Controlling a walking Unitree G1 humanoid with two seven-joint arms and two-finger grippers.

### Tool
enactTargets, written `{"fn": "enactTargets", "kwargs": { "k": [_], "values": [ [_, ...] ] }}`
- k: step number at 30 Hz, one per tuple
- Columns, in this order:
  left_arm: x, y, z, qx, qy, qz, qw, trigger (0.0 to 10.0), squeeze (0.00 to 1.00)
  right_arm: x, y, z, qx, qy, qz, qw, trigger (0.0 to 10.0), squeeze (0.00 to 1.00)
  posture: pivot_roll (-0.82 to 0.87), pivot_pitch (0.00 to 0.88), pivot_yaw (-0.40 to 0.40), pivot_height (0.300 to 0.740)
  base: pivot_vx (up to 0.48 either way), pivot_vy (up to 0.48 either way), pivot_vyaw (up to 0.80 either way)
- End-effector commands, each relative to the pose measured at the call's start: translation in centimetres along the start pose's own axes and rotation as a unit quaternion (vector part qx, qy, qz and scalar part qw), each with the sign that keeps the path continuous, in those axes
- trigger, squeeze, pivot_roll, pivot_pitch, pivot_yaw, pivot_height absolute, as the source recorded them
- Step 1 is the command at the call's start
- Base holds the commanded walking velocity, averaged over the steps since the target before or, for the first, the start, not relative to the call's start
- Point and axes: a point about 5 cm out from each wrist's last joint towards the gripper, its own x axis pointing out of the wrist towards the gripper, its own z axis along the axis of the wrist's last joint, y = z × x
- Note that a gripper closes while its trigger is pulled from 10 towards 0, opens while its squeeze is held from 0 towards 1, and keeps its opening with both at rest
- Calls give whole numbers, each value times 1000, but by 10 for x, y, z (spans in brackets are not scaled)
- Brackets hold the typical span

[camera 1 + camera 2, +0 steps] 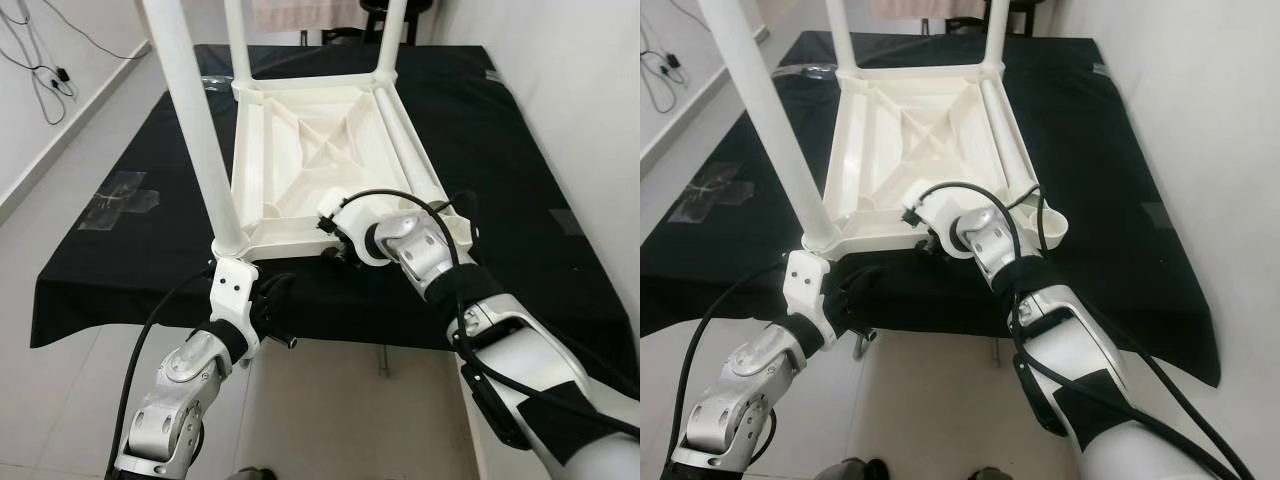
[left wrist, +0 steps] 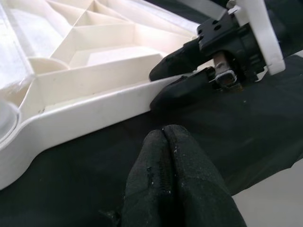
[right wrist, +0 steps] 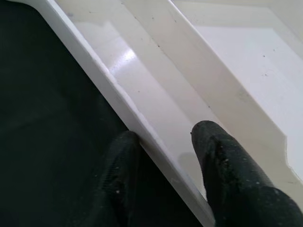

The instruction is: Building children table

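Though partly cropped, table (image 1: 320, 150) lies legs-up.

The upturned table (image 1: 320, 150) is showing smooth, glossy cream plastic, catching light along its rim. The cloth (image 1: 520, 130) beneath is looking matt black. The fingers (image 3: 227, 165) are appearing rough, grainy black.

A plain room in a home or a test space is shown, though which of the two cannot be told. White walls (image 1: 560, 90) and a pale tiled floor (image 1: 60, 200) are seen, with black cables (image 1: 40, 70) hung loosely on the left wall. A table is covered by a black cloth (image 1: 520, 150) marked with tape patches (image 1: 120, 198), and dark furniture (image 1: 385, 12) is glimpsed behind it.
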Motion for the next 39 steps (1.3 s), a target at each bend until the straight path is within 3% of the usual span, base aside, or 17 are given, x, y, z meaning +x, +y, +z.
{"fn": "enactTargets", "kwargs": {
  "k": [1,7,9,10,17,18,22,23,24,25,26,27,29,32,33,35,39],
  "values": [
    [-4,1,-3,2,10,5,1000,10000,0,7,8,-6,23,11,14,1000,0,0,52,159,-35,740,0,0,0],
    [-4,1,-3,0,10,9,1000,10000,0,7,12,12,32,-49,25,998,0,0,46,162,-38,740,0,0,0],
    [-3,1,-3,0,10,9,1000,10000,0,7,12,21,57,-82,26,995,0,0,40,162,-36,740,0,0,0],
    [-3,1,-4,0,10,8,1000,10000,0,9,13,39,90,-137,6,986,0,0,40,162,-36,740,0,0,0],
    [-1,0,-4,1,10,8,1000,10000,0,15,28,62,103,-183,-7,978,157,0,43,156,-38,740,0,0,0],
    [-1,0,-4,1,10,9,1000,10000,0,17,32,67,94,-186,-11,978,10000,0,45,155,-40,740,0,0,0],
    [-1,-1,-4,2,9,11,1000,10000,0,18,37,72,82,-205,-15,975,10000,0,44,155,-43,740,0,0,0],
    [-1,-1,-4,2,9,11,1000,10000,0,17,38,73,80,-216,-14,973,10000,251,44,155,-43,740,0,0,0],
    [-1,-1,-4,2,9,11,1000,10000,0,17,38,73,80,-216,-14,973,10000,251,44,155,-43,740,0,0,0],
    [-1,-1,-4,2,9,12,1000,10000,0,14,36,74,93,-236,-5,967,10000,776,40,156,-44,740,0,0,0],
    [-1,-1,-4,2,9,12,1000,10000,0,14,36,74,93,-236,-5,967,10000,776,40,156,-44,740,0,0,0],
    [-1,0,-3,2,7,14,1000,10000,0,10,32,74,117,-259,0,959,10000,1000,36,155,-43,740,0,0,0],
    [-1,0,-3,2,6,15,1000,10000,0,7,28,74,134,-273,2,953,10000,1000,36,155,-43,740,0,0,0],
    [3,7,2,-5,-9,56,998,10000,0,-10,0,62,212,-318,-42,923,10000,1000,24,153,-41,740,0,0,0],
    [3,7,2,-5,-9,56,998,10000,0,-10,0,62,212,-318,-42,923,10000,1000,24,153,-41,740,0,0,0],
    [7,13,6,-18,-16,91,996,10000,0,-18,-13,49,258,-328,-63,907,10000,1000,22,154,-39,740,0,0,0],
    [9,15,9,-31,-12,113,993,10000,0,-26,-26,25,287,-316,-101,899,10000,1000,13,149,-33,740,0,0,0]
  ]
}}
